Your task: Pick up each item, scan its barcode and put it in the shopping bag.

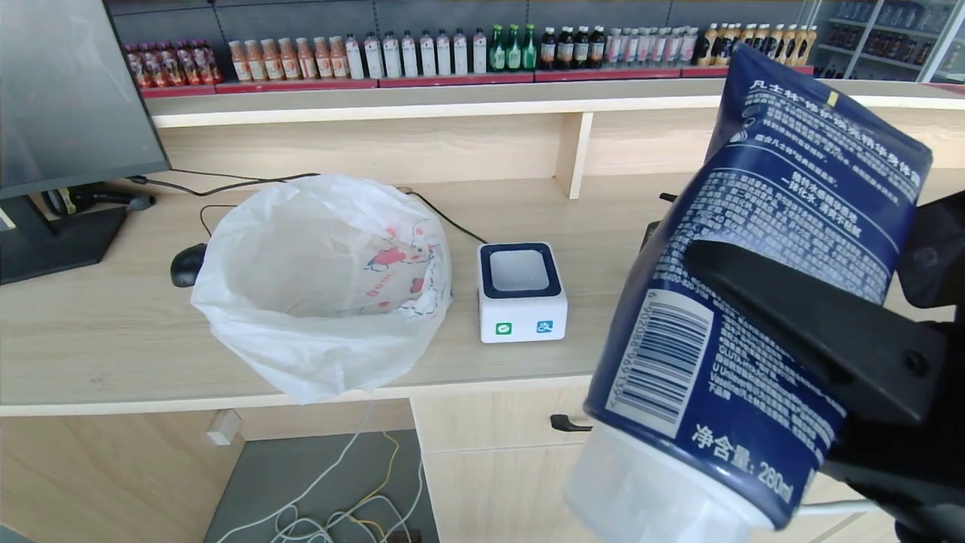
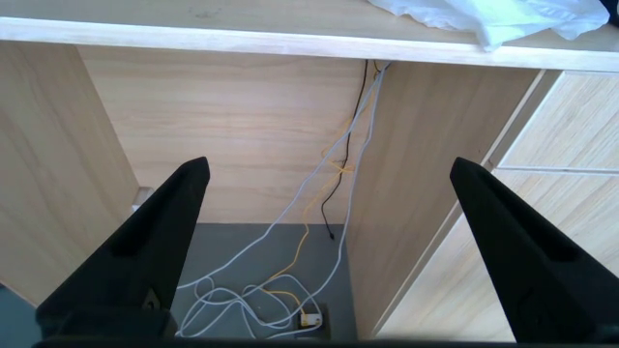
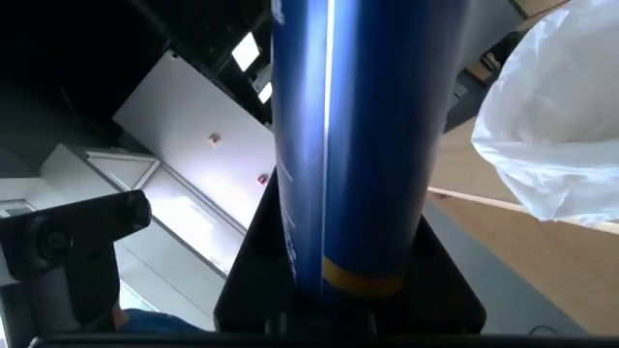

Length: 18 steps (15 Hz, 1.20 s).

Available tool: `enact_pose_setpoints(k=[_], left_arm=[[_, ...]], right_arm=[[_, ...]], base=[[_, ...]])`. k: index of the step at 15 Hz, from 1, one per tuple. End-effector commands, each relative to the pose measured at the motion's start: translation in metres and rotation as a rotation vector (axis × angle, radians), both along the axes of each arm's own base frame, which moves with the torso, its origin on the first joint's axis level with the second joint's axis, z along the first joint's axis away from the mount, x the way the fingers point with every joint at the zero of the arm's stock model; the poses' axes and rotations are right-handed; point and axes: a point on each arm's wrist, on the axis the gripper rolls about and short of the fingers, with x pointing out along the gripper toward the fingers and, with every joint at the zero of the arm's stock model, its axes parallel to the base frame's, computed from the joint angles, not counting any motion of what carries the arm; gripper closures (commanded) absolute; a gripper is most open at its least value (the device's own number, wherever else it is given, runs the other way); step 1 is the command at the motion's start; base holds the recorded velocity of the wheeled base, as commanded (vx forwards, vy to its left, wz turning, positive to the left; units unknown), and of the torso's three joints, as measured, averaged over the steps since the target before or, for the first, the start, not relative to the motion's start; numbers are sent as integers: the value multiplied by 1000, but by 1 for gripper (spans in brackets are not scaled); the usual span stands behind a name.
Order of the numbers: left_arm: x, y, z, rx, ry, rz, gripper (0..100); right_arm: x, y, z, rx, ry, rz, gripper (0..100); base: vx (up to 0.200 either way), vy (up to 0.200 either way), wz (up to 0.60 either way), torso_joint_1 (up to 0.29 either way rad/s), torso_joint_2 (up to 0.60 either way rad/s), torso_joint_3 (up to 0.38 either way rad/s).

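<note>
Left gripper [image 2: 329, 174]: two matte black, wedge-shaped fingers. Right gripper [image 1: 724, 264]: broad black finger with a round screw recess.

A blue tube [image 3: 358, 116] with a gold band near its lower end runs up the middle, its glossy side catching a bright streak of light, and the black end effector [image 3: 348, 285] grips it on both sides. Off to one side a white plastic bag [image 3: 551, 126] bulges over the pale wooden worktop [image 3: 474, 200]. On the other side is a white ceiling with lit lamps [image 3: 247, 48].
</note>
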Motion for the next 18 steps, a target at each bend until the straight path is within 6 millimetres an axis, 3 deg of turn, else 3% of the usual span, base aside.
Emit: enact_pose_setpoints(k=[1,18], left_arm=[[0,0,0,1,-1,0,0],[0,0,0,-1,1,0,0]], right_arm=[[5,9,-6,-24,12,18,100],[5,19,-9,7,30,62,100]], base=[[0,0,0,0,0,0],[0,0,0,0,0,0]])
